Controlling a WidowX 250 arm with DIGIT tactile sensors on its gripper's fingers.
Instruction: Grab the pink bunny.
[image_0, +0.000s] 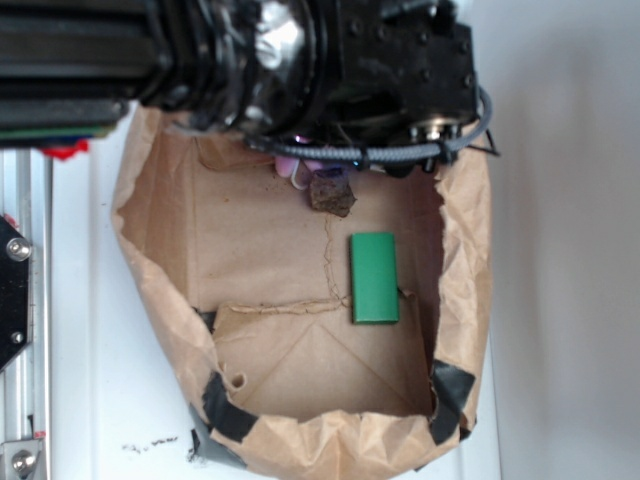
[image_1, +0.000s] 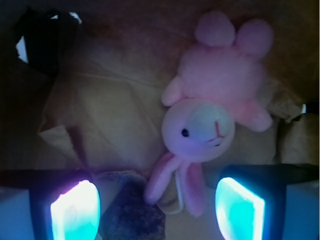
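We are seeing a brown paper bag (image_0: 160, 270) lying open, green block (image_0: 374, 277) resting inside, brown lump (image_0: 331, 194) sitting near the pink bunny (image_0: 290, 166) peeking under our arm (image_0: 300, 60).

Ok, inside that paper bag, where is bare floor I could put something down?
The widest bare patch is the bag floor left of the green block, reaching toward the near taped rim. A narrower strip lies below the block. The far end is crowded: the pink bunny and the brown lump sit together under the open pincer.

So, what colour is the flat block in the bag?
Green, clearest in the exterior view.
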